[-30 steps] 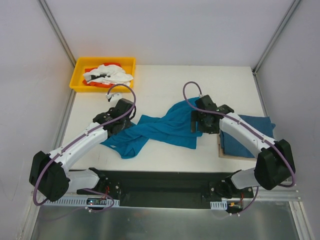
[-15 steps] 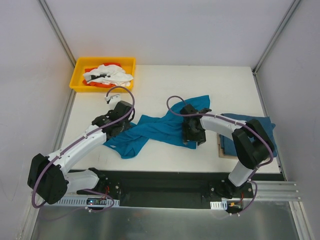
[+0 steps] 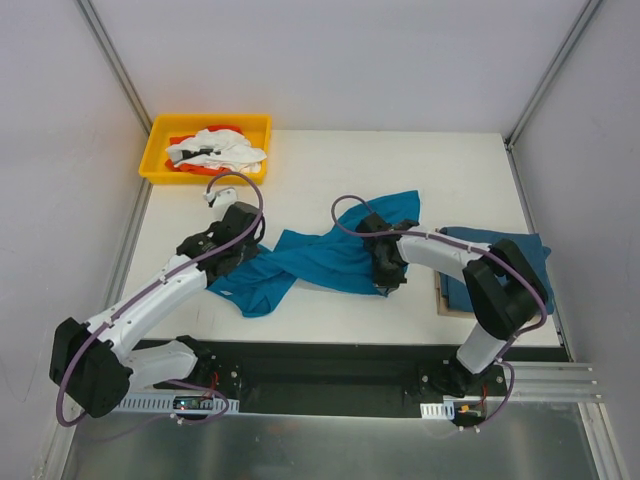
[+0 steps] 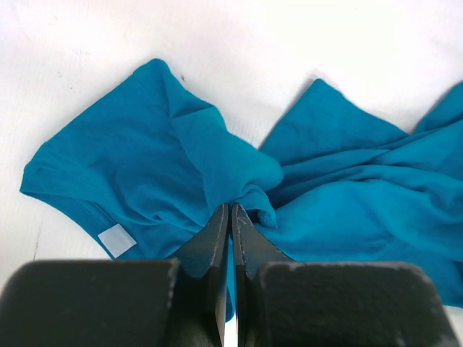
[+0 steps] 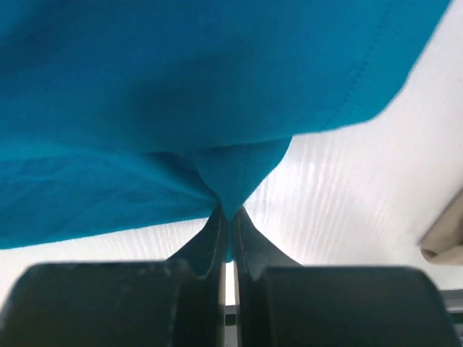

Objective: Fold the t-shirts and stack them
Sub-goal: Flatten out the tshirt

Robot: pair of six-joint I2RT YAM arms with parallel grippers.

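Observation:
A teal-blue t-shirt (image 3: 320, 255) lies twisted and stretched across the middle of the table. My left gripper (image 3: 238, 252) is shut on a fold of its cloth near the left end; the wrist view shows the pinched fold (image 4: 246, 184) rising at my left gripper (image 4: 231, 210), with a white label (image 4: 116, 240) nearby. My right gripper (image 3: 388, 278) is shut on the shirt's lower right edge, and the cloth (image 5: 239, 170) bunches into my right gripper (image 5: 230, 211). Another teal t-shirt (image 3: 520, 262) lies folded at the right, partly hidden by the right arm.
A yellow bin (image 3: 160, 140) with white and orange cloth stands at the far left corner. A tan board (image 3: 441, 296) lies under the folded shirt; its corner (image 5: 445, 238) shows in the right wrist view. Grey walls close in the table on three sides.
My right gripper moved left and toward the near edge, down onto the shirt's lower right edge, and shut on it. The left gripper kept its hold and shifted slightly left.

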